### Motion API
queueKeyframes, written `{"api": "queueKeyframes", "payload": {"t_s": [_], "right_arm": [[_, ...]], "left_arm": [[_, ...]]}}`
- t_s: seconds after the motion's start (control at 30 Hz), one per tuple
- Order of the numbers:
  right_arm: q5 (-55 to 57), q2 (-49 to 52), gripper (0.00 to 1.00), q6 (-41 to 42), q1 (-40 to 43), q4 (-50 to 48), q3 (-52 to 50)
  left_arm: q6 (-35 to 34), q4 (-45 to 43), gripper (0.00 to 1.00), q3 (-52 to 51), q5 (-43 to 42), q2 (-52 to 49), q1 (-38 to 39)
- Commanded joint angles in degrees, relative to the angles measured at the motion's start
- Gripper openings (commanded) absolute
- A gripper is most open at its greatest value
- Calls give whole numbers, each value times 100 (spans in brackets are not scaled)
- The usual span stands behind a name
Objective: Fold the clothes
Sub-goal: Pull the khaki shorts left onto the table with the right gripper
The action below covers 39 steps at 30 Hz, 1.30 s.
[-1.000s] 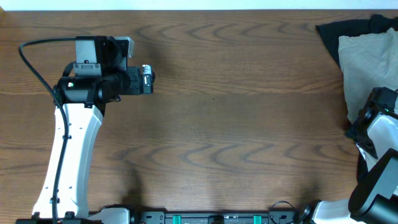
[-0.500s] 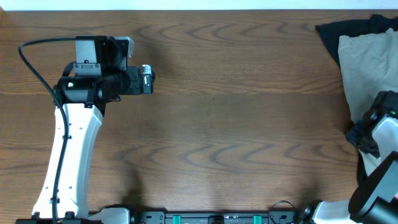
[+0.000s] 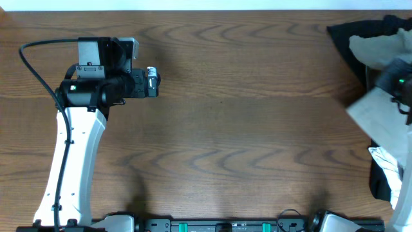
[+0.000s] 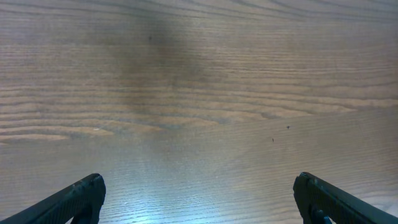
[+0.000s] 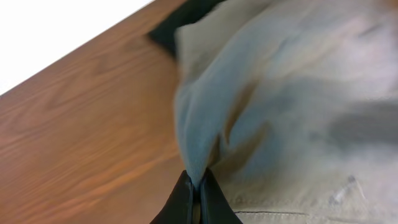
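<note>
Overhead view of a brown wooden table point(image 3: 244, 129). At 9 o'clock, the left arm point(image 3: 71, 148), white and black, reaching up from the near edge. At its tip, the left gripper point(image 3: 153, 82), pointing toward 3 o'clock over bare wood and touching nothing. From the left wrist view, two dark fingertips point(image 4: 81, 199) at the lower corners, set wide apart, with only wood grain between them: jaws parted and empty.

At 3 o'clock, hard against the right edge, the shorts point(image 3: 385, 113): light khaki, crumpled, partly blurred. Behind them toward 2 o'clock, a black garment point(image 3: 344, 35), touching the shorts. Beside the cloth, the right arm point(image 3: 399, 77), blurred and mostly cut off by the frame.

From the right wrist view, the right gripper point(image 5: 194, 193) at 6 o'clock, both dark fingers point(image 5: 180, 205) pressed together on a ridge of khaki cloth: clamped on a fold of the shorts. Fabric gathered into a soft ridge rising from the pinch, filling the frame from 12 to 5 o'clock. A corner of the black garment at 12 o'clock, bare wood from 7 to 11 o'clock, and a white backdrop point(image 5: 50, 31) beyond the table edge at 10 o'clock.
</note>
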<state>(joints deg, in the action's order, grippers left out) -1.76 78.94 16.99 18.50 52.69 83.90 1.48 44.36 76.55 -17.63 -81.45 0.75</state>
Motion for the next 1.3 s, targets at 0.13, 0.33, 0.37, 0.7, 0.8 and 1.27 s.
{"api": "queueKeyframes", "payload": {"t_s": [0.13,0.33,0.37,0.7,0.8,1.27], "right_arm": [[-1178,673,1,422,-1537,-282,-2],[-1582,1690,1,905,-2973,-1320,-2],[-1644,1853,1,977,-3163,-1517,-2],[-2052,2944,54,37,-4275,-3565,11],[-1845,2750,61,-103,-4092,-3467,37],[-1650,1755,63,-94,-2284,-1733,37]], "left_arm": [[-28,-7,98,168,35,22,-31],[-28,2,98,168,35,61,-31],[-28,15,98,168,37,68,-31],[-33,61,98,168,31,76,-31],[-221,92,98,168,28,72,-31],[-625,-922,92,166,-640,-1405,1045]]}}
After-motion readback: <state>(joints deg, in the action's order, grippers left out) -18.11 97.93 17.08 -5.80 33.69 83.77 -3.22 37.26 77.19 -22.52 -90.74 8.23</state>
